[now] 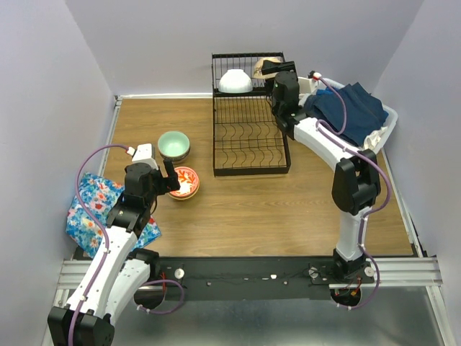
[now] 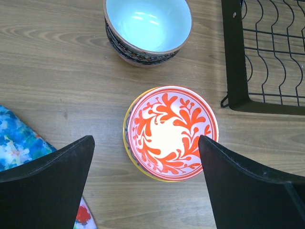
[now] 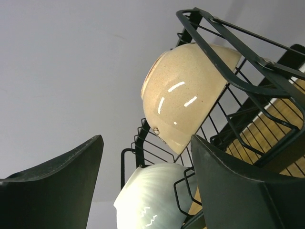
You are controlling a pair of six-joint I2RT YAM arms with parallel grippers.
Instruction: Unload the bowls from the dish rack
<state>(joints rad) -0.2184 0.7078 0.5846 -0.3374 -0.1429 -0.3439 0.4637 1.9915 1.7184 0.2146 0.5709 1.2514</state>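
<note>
Right claw (image 3: 147,140): jaws stand wide apart and I see nothing gripped. The beige bowl (image 3: 188,93) lies tilted on its side just ahead of the fingertips, in the raised basket of the dish rack (image 1: 248,140). I cannot tell whether either finger touches it. To the left of the claw, beyond the beige bowl, sits the white bowl (image 3: 152,200), in the same basket. Left claw (image 2: 145,143): fully open, empty, hovering straight over the red-patterned bowl (image 2: 169,131), which rests upright on the table (image 1: 288,209) nested in a yellow-rimmed bowl. Just beyond the fingertips is the mint-green bowl (image 2: 147,24), topping a second stack, and I cannot count the bowls under it. The rack's lower tray, to the right of the left claw, is bare. My judgement is that most of the unloading is done and two bowls are left, both in the upper basket. The beige one looks like the next pick.
</note>
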